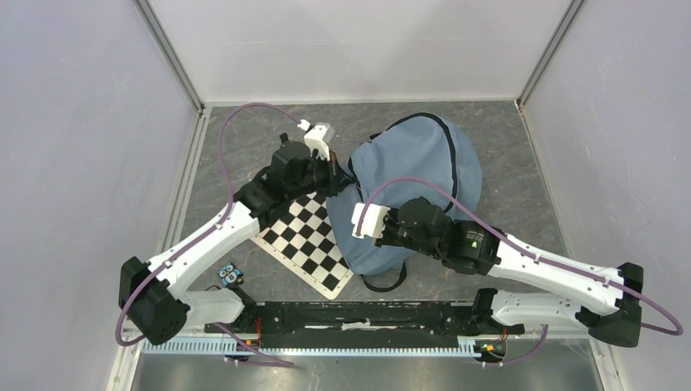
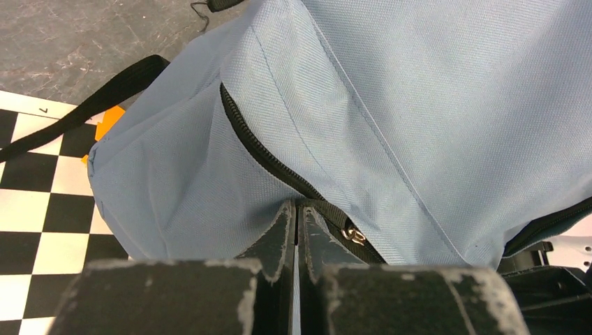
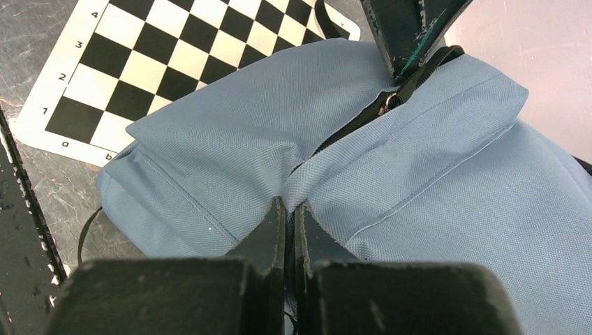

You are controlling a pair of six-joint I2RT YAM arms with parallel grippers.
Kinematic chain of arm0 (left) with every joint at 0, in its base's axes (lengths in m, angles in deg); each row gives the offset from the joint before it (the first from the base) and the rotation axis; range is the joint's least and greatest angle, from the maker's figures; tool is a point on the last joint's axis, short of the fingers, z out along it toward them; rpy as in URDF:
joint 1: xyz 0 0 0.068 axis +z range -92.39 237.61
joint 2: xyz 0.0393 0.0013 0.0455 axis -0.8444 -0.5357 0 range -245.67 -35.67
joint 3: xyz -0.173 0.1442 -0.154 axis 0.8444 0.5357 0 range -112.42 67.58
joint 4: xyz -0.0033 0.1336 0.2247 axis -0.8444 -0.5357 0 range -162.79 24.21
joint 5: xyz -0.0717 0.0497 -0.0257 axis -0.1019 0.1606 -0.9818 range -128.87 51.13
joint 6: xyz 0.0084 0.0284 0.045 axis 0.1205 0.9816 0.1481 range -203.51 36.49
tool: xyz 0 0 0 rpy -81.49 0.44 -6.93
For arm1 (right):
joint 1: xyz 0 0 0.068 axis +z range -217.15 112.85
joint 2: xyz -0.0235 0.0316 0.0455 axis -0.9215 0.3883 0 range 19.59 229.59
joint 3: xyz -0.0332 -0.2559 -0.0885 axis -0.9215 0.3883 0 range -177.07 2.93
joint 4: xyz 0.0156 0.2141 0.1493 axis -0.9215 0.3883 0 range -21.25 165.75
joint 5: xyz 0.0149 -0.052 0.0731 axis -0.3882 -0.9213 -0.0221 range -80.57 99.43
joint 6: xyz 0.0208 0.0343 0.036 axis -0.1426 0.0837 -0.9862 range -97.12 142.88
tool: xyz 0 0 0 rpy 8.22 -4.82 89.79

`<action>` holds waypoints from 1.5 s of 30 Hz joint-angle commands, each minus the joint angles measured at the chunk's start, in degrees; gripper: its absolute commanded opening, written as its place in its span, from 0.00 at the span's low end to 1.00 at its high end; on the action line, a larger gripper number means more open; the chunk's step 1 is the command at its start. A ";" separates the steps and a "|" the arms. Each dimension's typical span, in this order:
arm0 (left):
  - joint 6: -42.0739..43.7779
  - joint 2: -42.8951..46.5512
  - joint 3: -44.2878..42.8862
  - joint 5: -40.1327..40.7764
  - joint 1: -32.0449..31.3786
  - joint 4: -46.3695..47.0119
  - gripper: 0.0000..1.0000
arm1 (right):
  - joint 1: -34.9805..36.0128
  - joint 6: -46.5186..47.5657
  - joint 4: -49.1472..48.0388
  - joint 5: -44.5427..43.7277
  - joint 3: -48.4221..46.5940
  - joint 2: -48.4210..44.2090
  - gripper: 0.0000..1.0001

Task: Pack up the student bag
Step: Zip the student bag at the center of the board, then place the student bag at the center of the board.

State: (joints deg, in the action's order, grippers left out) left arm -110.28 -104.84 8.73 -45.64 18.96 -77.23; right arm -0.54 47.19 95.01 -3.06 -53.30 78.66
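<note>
White, black-jointed arms [image 1: 204, 240] carry purple cables [image 1: 253, 105] and scuffed black fingers [image 2: 276, 237].

Grey table [image 1: 521, 179]; on it lie the student bag [image 1: 424, 151] and a chessboard mat [image 1: 314, 240].

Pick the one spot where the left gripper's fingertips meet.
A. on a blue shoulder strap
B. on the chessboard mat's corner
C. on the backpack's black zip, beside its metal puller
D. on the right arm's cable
C: the left wrist view shows the left gripper shut on the student bag at its black zip, the metal puller just beside the tips.
</note>
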 commanded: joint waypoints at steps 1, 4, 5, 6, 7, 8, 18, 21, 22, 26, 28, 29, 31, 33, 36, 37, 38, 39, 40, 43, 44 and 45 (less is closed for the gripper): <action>5.50 -2.76 -6.93 14.08 6.56 4.33 0.02 | 0.98 -3.11 5.26 3.59 -0.24 -2.45 0.00; 5.50 -3.85 -8.01 15.48 7.85 3.49 0.02 | 0.98 -4.36 3.58 -0.80 -0.63 -3.24 0.00; 5.37 -3.97 -7.97 15.55 8.21 3.53 0.02 | 0.97 -5.16 2.55 -1.82 -0.55 -3.53 0.00; 5.27 -3.99 -7.79 15.56 8.40 3.77 0.02 | 0.98 -5.54 1.85 -2.09 -0.47 -4.08 0.00; 5.17 -4.13 -7.77 15.70 8.59 3.88 0.02 | 0.98 -6.11 1.07 -2.28 -0.27 -4.45 0.00; 5.20 -4.43 -7.77 15.82 8.83 3.88 0.02 | 0.98 -6.53 0.33 -2.57 0.09 -5.04 0.00; 3.17 -11.46 -11.96 13.98 12.04 5.20 0.02 | 0.96 -5.64 -1.62 1.26 2.69 -5.85 0.00; 1.64 -12.71 -13.42 13.43 13.19 7.62 0.02 | 0.98 -6.36 -3.29 2.68 4.34 -6.66 0.00; 1.17 -13.28 -13.99 12.75 13.63 8.60 0.02 | 0.98 -6.66 -3.63 3.57 4.88 -6.76 0.00; 0.29 -16.09 -17.43 7.89 14.33 10.06 0.02 | 0.98 -8.49 -4.20 3.42 6.23 -6.35 0.00; 0.49 -16.96 -17.92 8.08 14.42 10.22 0.02 | 0.99 -8.85 -4.38 4.29 6.22 -6.57 0.00; 0.65 -17.32 -18.13 8.39 14.41 10.28 0.02 | 0.98 -8.86 -4.61 4.93 6.24 -6.80 0.00; 0.90 -18.41 -18.76 7.99 14.75 10.31 0.02 | 0.98 -8.76 -4.96 5.15 6.26 -7.23 0.00; 1.29 -19.90 -20.02 7.03 14.78 10.06 0.02 | 1.02 -8.72 -5.26 4.50 6.39 -7.56 0.00; 1.92 -21.69 -21.25 5.30 14.80 9.13 0.02 | 0.98 -9.08 -6.06 2.97 6.50 -7.72 0.00; 2.26 -22.24 -21.67 5.33 14.81 8.56 0.02 | 0.98 -9.64 -6.57 1.99 6.67 -7.74 0.00; 2.68 -22.53 -22.02 5.08 14.80 8.03 0.02 | 0.97 -10.11 -7.16 0.54 6.86 -7.83 0.00; 3.17 -22.76 -22.25 4.72 14.81 7.46 0.02 | 0.98 -10.77 -7.43 -0.92 6.94 -7.78 0.06; 3.61 -22.76 -22.30 4.13 14.75 7.08 0.04 | 0.98 -11.37 -7.57 -2.98 6.93 -7.70 0.20; 4.16 -21.66 -21.34 3.15 14.78 6.61 0.59 | 0.98 -13.28 -7.82 -8.26 6.45 -6.80 0.63; 4.38 -20.92 -20.74 3.00 14.77 6.63 0.79 | 0.98 -13.76 -7.90 -9.75 6.19 -6.34 0.73; 4.58 -20.19 -20.04 2.91 14.79 6.61 0.93 | 0.90 -14.45 -8.02 -10.85 5.85 -5.87 0.82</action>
State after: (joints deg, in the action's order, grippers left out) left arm -107.72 -127.20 -9.83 -47.71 31.68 -75.04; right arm -0.15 36.94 88.12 -9.11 -46.44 72.56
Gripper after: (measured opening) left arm 0.632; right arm 0.651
